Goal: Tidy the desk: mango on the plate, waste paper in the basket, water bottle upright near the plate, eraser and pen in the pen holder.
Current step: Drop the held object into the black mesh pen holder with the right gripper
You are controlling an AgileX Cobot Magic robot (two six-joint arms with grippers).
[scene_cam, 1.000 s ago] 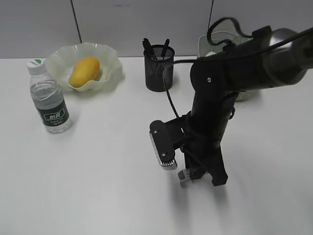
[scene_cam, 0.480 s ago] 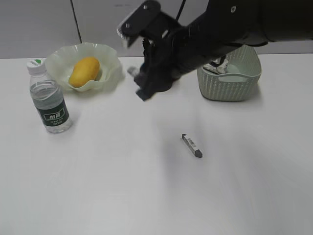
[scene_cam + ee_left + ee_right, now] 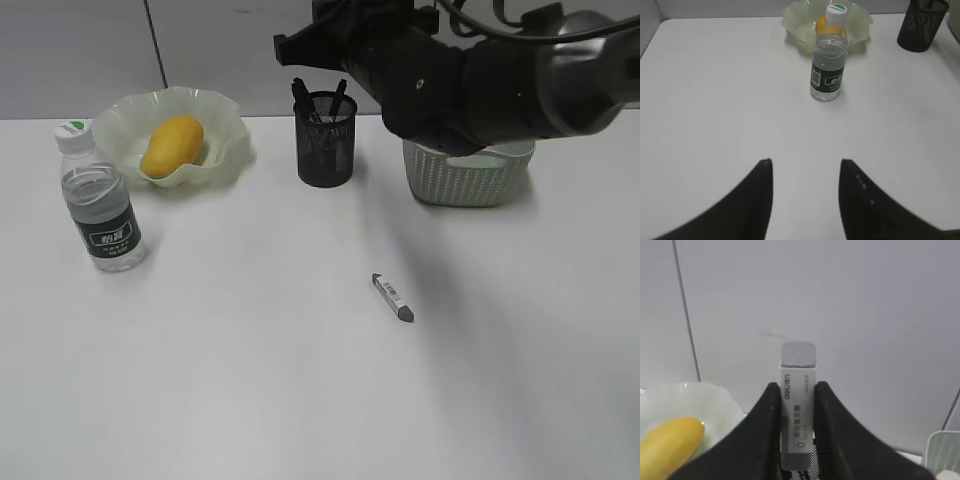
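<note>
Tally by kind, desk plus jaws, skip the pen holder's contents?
containers: 3 (plate, pen holder, basket)
mango: 1
water bottle: 1
eraser, in right jaws: 1
grey labelled stick on desk: 1
Total: 7

The tabletop (image 3: pixel 220 380) is a plain white flat surface. At its far left stands the plate (image 3: pixel 225 135), pale green with a wavy rim. Just in front of the plate, toward the left edge, the water bottle (image 3: pixel 98 200) stands upright, white cap on top. The black mesh pen holder (image 3: pixel 326 150) sits at the back near the middle, and the pale green woven basket (image 3: pixel 470 180) stands to its right. A small grey pen-like stick (image 3: pixel 392 297) lies alone in the open middle, angled.
</note>
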